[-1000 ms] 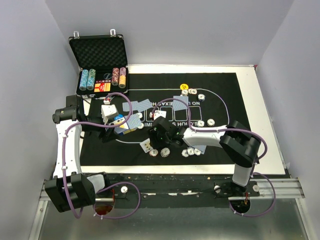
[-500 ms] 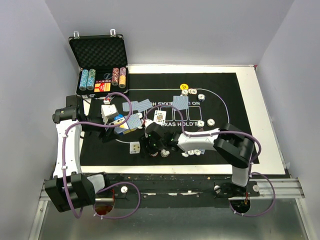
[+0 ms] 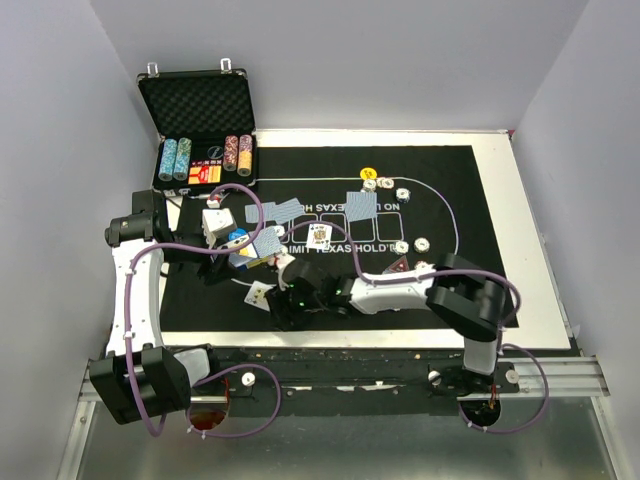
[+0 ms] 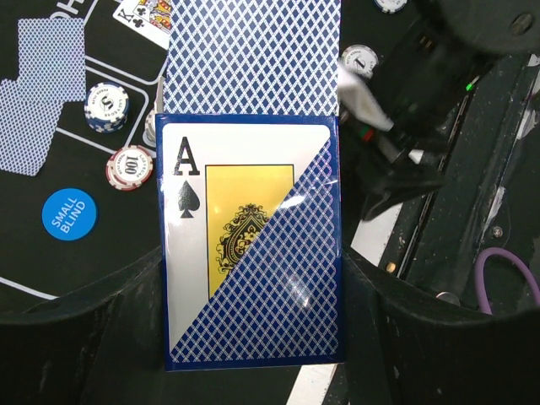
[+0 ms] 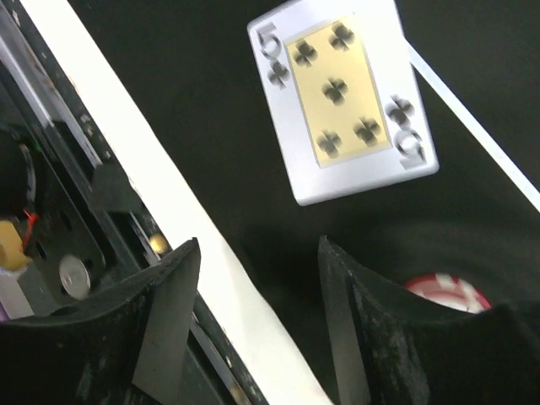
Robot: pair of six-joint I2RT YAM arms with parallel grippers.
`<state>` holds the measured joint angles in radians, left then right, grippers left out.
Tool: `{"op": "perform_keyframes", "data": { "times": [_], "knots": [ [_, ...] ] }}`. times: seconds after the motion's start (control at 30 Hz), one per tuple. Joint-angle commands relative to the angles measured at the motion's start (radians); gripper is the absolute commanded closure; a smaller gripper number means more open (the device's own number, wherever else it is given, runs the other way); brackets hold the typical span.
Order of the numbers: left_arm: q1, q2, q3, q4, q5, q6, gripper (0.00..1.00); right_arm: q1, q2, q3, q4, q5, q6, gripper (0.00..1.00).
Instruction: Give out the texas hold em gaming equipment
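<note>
Right tool [image 5: 257,278] has swung left, jaws apart near one face-up card [image 5: 342,110]; left tool [image 4: 253,337] clamps one deck [image 4: 253,245].

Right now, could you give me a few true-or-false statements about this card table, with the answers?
1. The left tool grips a card box showing an ace of spades. True.
2. The right tool holds the five of clubs. False: it is open and empty, and the card lies face up on the mat.
3. The case is shut. False: it stands open.
4. A blue button reads SMALL BLIND. True.
</note>
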<state>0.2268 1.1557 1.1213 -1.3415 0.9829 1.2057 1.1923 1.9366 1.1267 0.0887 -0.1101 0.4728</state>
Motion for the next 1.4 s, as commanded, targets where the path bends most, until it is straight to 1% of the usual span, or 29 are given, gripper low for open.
{"op": "perform_keyframes", "data": {
  "times": [0.0,0.13,0.23,0.33,0.43,0.47,0.57,0.63,0.7,0.8,0.87,1.07,1.27,1.37],
  "knots": [
    [-0.003,-0.002,0.037,-0.280,0.060,0.002,1.00,0.007,-0.171,-0.114,-0.023,0.082,-0.028,0.31],
    [-0.004,0.001,0.031,-0.280,0.063,0.003,1.00,0.006,-0.322,-0.186,-0.056,0.105,-0.033,0.24],
    [-0.003,0.002,0.025,-0.280,0.062,0.006,1.00,0.006,-0.419,-0.194,-0.136,0.145,-0.036,0.20],
    [-0.004,-0.002,0.023,-0.278,0.059,0.009,1.00,-0.011,-0.501,-0.202,-0.190,0.168,-0.042,0.13],
    [-0.003,-0.004,0.023,-0.280,0.056,0.009,1.00,-0.088,-0.568,-0.200,-0.222,0.118,-0.027,0.11],
    [-0.006,-0.005,0.023,-0.280,0.054,0.011,1.00,-0.112,-0.594,-0.197,-0.215,0.065,-0.019,0.09],
    [-0.006,-0.008,0.015,-0.280,0.051,0.015,1.00,-0.190,-0.634,-0.177,-0.138,-0.045,0.030,0.00],
    [-0.004,-0.008,0.009,-0.280,0.053,0.020,1.00,-0.215,-0.607,-0.136,-0.100,-0.095,0.052,0.00],
    [-0.007,-0.008,0.005,-0.280,0.054,0.020,1.00,-0.230,-0.521,-0.064,-0.099,-0.158,0.081,0.00],
    [-0.009,-0.014,0.002,-0.280,0.053,0.023,1.00,-0.234,-0.401,0.042,-0.038,-0.246,0.136,0.00],
    [-0.009,-0.024,0.000,-0.280,0.046,0.022,1.00,-0.235,-0.346,0.077,0.008,-0.283,0.174,0.00],
    [-0.010,-0.036,-0.008,-0.280,0.040,0.026,1.00,-0.240,-0.260,0.120,0.057,-0.319,0.240,0.02],
    [-0.009,-0.034,-0.009,-0.280,0.045,0.028,1.00,-0.266,-0.222,0.094,0.134,-0.335,0.322,0.11],
    [-0.009,-0.033,-0.012,-0.280,0.045,0.026,1.00,-0.298,-0.231,0.068,0.180,-0.347,0.366,0.13]
  ]
}}
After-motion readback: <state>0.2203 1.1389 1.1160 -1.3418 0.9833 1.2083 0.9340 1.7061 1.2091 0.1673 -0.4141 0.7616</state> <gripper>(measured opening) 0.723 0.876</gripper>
